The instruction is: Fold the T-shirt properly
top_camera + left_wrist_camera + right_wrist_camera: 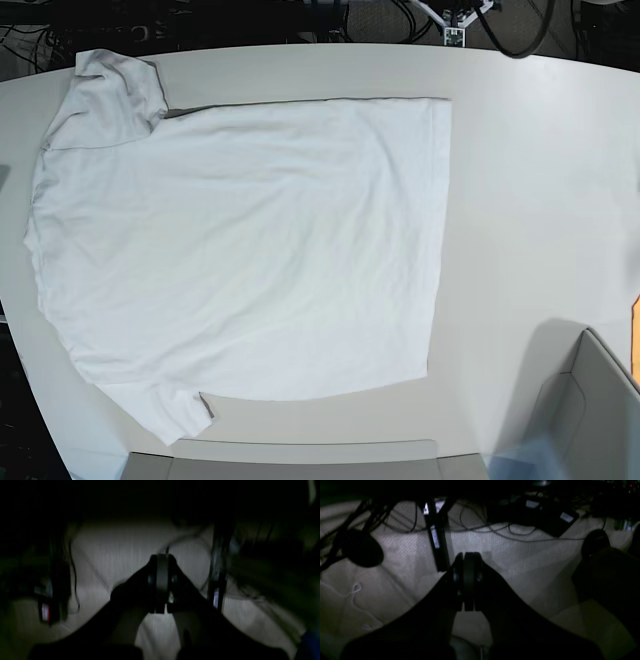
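The white T-shirt [240,250] lies spread flat on the pale table [530,180] in the base view. Its hem points right and its two short sleeves lie at the far left and near left. Neither arm shows in the base view. In the dim left wrist view my left gripper [162,557] is shut, with nothing between its fingers, over a pale surface. The right wrist view shows my right gripper [469,555] shut and empty as well, above a pale surface strewn with cables. The T-shirt is not recognisable in either wrist view.
A grey box [590,400] stands at the table's near right corner, and a grey panel [290,462] runs along the near edge. Dark cables [480,527] and black devices [545,512] lie beyond the right gripper. A dark post [220,562] stands to the right of the left gripper.
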Available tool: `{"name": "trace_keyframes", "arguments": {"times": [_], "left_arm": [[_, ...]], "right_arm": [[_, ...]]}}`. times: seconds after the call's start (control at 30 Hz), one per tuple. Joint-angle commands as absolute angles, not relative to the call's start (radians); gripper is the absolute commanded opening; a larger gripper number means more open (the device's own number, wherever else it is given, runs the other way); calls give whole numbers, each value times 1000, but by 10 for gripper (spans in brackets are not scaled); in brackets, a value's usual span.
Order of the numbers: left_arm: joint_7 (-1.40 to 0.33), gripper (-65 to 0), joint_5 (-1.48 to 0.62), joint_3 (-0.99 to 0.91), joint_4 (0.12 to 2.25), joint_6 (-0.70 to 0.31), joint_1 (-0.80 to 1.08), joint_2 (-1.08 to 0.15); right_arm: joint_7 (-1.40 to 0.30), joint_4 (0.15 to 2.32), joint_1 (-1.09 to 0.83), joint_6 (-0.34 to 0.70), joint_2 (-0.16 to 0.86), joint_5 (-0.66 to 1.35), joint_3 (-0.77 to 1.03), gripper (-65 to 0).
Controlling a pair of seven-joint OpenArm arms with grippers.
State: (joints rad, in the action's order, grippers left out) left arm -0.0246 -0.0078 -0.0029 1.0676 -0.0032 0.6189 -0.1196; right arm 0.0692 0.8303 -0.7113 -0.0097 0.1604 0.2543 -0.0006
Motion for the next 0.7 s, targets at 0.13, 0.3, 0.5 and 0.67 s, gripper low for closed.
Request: {"name": "trace_keyframes", "arguments": {"times": [0.13,0.3,0.5,0.67], "left_arm": [[-5,-649,-7,-105,1213,4,748,-124],[-8,-649,-7,-162,1331,4,835,-124],[-99,-649,-7,-170,1440,2,944,-137],[-104,-649,-8,-171,1586,2,1044,-143]], "right_arm": [[91,1041,-883,-1,199,259,2,-649],[93,1194,-1000,-1,243,260,19,-649],[93,1339,-1093,-1,268,260,64,-649],[91,1492,-1142,-1,271,257,142,-649]]}}
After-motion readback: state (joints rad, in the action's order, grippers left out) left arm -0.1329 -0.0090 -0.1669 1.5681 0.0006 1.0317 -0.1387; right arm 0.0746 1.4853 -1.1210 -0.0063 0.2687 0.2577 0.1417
